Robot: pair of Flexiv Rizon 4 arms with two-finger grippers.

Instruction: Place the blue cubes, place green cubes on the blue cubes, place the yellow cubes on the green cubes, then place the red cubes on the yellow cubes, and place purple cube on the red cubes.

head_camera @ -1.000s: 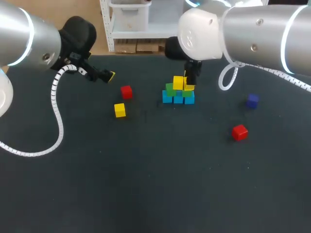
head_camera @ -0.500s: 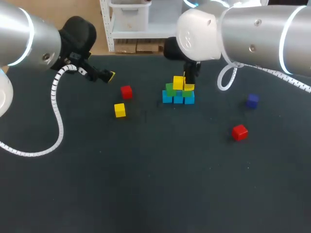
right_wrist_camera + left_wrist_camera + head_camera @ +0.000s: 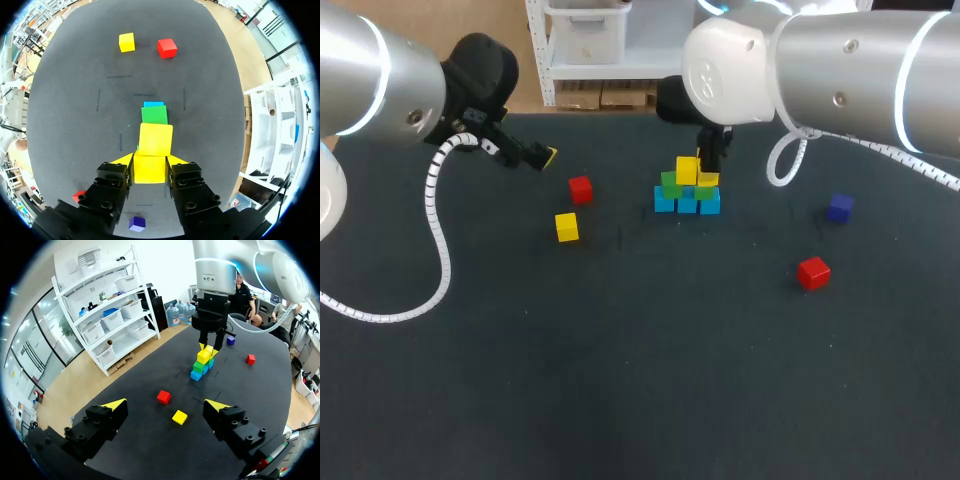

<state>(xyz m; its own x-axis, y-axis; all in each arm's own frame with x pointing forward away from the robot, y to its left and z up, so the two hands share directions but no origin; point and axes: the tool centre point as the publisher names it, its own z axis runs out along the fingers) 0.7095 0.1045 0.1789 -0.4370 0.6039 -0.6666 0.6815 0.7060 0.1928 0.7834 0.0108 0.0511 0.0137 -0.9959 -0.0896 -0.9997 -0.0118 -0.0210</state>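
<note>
The pile (image 3: 686, 190) stands toward the far middle of the table (image 3: 640, 380). Its long axis runs side to side in the head view and straight out ahead of the right claw (image 3: 150, 161) in that arm's wrist view. The bottom row is three blue cubes (image 3: 687, 204) set close in a line. Green cubes (image 3: 669, 184) sit on them, and a top yellow cube (image 3: 686, 169) sits above those. All are plain blocks of one solid colour, sitting square with flat faces up.

The right claw points down at the pile's right end and grips the held yellow cube (image 3: 149, 170), with one finger against each of two opposite sides. This cube is just beside the top yellow cube.

The left claw (image 3: 166, 405) hangs open with nothing in it, well apart to the left.

Left of the pile lie a left red cube (image 3: 580, 189) and a loose yellow cube (image 3: 567, 227). To its right lie a right red cube (image 3: 813, 272) and the purple cube (image 3: 838, 208).
</note>
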